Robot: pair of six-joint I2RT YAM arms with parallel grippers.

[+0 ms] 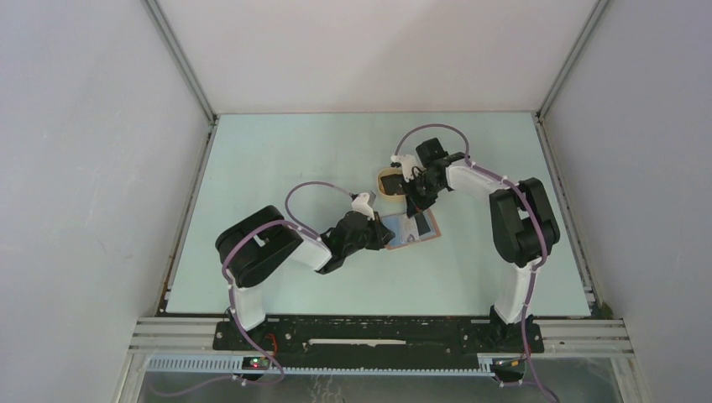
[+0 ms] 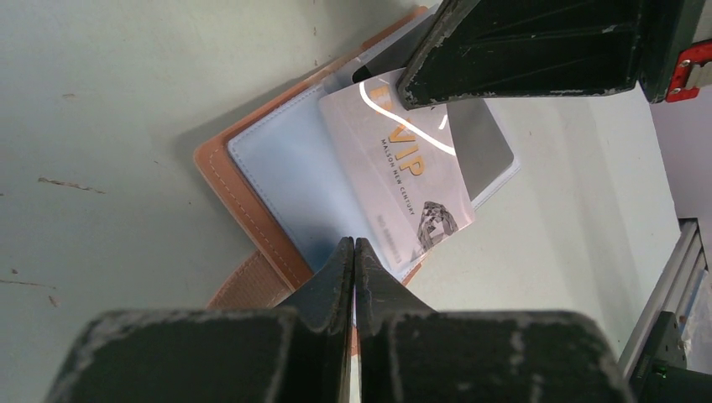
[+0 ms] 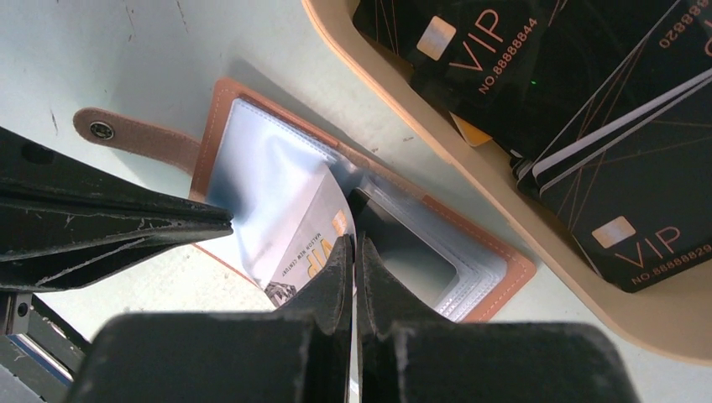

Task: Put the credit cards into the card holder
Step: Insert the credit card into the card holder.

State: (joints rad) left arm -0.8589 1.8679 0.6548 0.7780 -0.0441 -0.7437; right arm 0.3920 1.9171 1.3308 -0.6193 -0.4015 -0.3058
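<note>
The reddish-brown card holder (image 1: 417,228) lies open on the table, its bluish-grey sleeves up; it also shows in the left wrist view (image 2: 243,210) and the right wrist view (image 3: 495,262). A silver-grey VIP credit card (image 2: 395,168) (image 3: 298,248) sits partly inside a sleeve. My left gripper (image 1: 388,237) (image 2: 353,245) is shut on the sleeve's near edge. My right gripper (image 1: 413,204) (image 3: 353,243) is shut on the silver card's edge, just above the holder's fold. An orange-yellow card (image 3: 470,130) peeks out in the tray.
The beige oval tray (image 1: 379,180) (image 3: 487,180) stands right behind the holder and holds several black VIP-printed cards (image 3: 546,50). The holder's strap tab (image 3: 134,138) lies flat to its side. White walls enclose the table.
</note>
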